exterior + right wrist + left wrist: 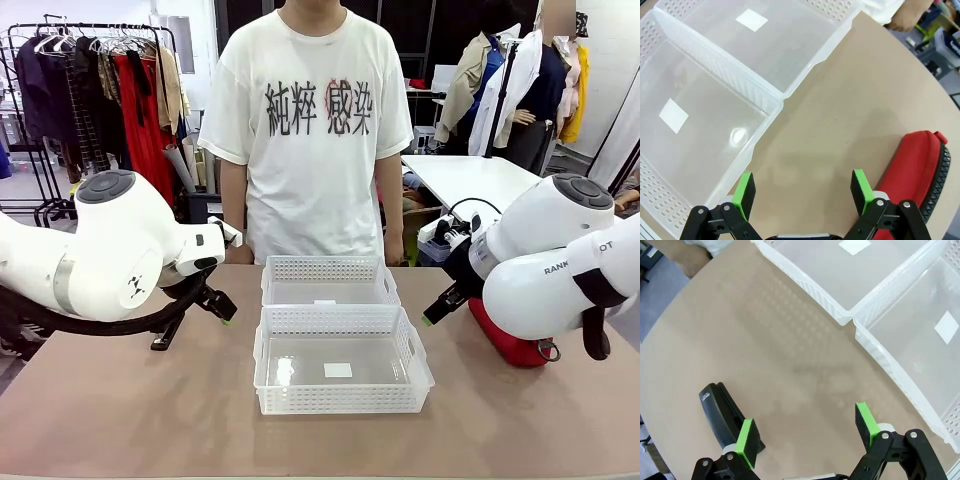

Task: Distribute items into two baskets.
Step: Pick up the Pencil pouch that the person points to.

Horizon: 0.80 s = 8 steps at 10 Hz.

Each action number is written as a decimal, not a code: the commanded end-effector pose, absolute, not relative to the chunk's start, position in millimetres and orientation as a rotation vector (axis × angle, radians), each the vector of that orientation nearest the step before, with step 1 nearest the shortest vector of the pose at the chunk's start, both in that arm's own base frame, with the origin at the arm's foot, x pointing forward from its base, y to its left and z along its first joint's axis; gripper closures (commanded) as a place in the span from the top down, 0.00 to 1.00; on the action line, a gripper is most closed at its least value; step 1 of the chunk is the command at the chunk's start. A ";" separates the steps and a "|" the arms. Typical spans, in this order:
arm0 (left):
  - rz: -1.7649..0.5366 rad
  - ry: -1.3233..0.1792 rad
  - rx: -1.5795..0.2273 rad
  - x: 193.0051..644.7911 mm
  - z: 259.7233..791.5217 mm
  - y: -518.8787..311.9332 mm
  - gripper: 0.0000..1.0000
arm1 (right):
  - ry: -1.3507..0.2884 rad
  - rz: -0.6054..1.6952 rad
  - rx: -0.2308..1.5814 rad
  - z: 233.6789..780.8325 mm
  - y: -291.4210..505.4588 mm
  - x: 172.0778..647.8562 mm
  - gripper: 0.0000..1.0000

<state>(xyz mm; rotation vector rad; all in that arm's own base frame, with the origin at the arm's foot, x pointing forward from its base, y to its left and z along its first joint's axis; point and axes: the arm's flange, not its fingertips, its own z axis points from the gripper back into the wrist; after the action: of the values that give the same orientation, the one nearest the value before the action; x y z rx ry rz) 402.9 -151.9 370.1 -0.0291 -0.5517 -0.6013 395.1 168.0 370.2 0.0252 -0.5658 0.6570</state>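
Note:
Two white lattice-sided baskets sit mid-table, the far one (328, 282) touching the near one (340, 362); neither holds anything but a white label. Left of them a small black stapler (722, 412) lies on the table, right beside one finger of my open left gripper (807, 432), which hovers over bare tabletop (212, 303). To the baskets' right lies a red pouch (914, 160) with a black zipper (510, 342). My open right gripper (802, 192) hangs over the table between the pouch and the near basket's wall (755, 145), holding nothing (440, 305).
A person in a white printed T-shirt (310, 120) stands at the table's far edge behind the baskets, one hand (393, 255) near the rim. Bare brown tabletop (120, 410) lies to the front and either side of the baskets.

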 end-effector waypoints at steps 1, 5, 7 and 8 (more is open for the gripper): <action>-0.601 -0.552 -0.029 402.8 370.2 -151.8 1.00 | -0.566 0.657 0.026 370.3 168.0 395.1 1.00; -0.602 -0.500 0.015 401.3 376.2 -154.7 1.00 | -0.513 0.571 0.023 374.5 170.2 399.7 1.00; -0.622 -0.433 0.007 400.1 400.4 -157.5 1.00 | -0.481 0.503 0.043 383.7 170.7 406.2 1.00; -0.613 -0.405 0.005 401.7 412.9 -154.0 1.00 | -0.451 0.472 0.058 388.8 173.2 408.4 1.00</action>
<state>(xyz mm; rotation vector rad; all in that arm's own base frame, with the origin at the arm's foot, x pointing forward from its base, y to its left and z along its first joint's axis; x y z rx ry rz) 401.1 -155.4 391.1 -0.0073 -0.4360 -0.6177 405.3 162.9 375.2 0.0460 -0.4777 0.5137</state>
